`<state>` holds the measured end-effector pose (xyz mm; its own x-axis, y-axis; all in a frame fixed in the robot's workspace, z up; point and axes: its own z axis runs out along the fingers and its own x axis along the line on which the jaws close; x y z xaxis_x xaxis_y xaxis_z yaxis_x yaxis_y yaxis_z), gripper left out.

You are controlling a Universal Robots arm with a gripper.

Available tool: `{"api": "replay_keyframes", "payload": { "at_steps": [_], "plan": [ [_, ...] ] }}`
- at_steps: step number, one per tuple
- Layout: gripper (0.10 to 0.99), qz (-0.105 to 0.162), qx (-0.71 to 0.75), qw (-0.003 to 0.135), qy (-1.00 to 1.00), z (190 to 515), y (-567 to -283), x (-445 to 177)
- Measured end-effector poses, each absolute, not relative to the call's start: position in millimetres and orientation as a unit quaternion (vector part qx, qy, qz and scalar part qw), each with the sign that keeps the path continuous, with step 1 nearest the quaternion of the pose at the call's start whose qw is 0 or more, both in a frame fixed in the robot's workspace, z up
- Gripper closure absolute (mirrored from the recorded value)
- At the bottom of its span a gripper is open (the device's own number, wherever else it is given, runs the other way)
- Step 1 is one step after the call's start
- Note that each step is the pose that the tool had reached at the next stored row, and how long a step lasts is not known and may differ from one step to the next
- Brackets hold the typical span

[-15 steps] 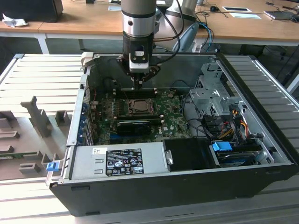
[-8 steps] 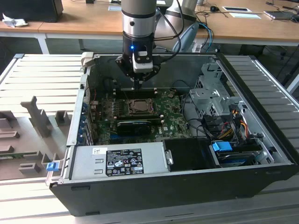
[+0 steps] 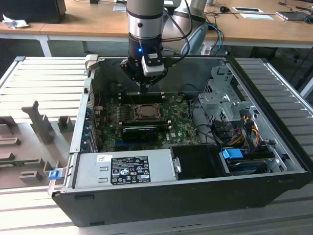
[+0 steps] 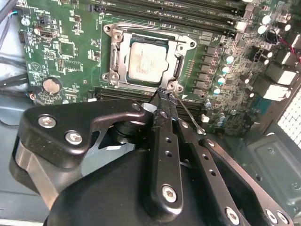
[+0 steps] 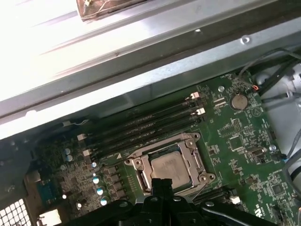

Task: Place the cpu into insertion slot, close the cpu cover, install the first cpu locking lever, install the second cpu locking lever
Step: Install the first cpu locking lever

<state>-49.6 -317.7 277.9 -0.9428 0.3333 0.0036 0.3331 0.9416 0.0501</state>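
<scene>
Now | chip (image 4: 148, 61) sits in socket (image 4: 178, 69), cover (image 4: 186, 44) down over it | gripper (image 4: 163, 94) squeezed closed, holding nothing, tip at socket's edge by lever (image 4: 189, 117)

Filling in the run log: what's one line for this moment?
cpu: in insertion slot | cpu cover: down over cpu | gripper: fingers together, tips at cover's edge beside locking lever
</scene>
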Motion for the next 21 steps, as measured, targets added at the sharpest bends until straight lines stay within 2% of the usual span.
{"api": "replay_keyframes", "payload": {
  "at_steps": [21],
  "plan": [
    [0.980,0.025,0.014,-0.001,1.000,277.9,-317.7,-49.6]
  ]
}}
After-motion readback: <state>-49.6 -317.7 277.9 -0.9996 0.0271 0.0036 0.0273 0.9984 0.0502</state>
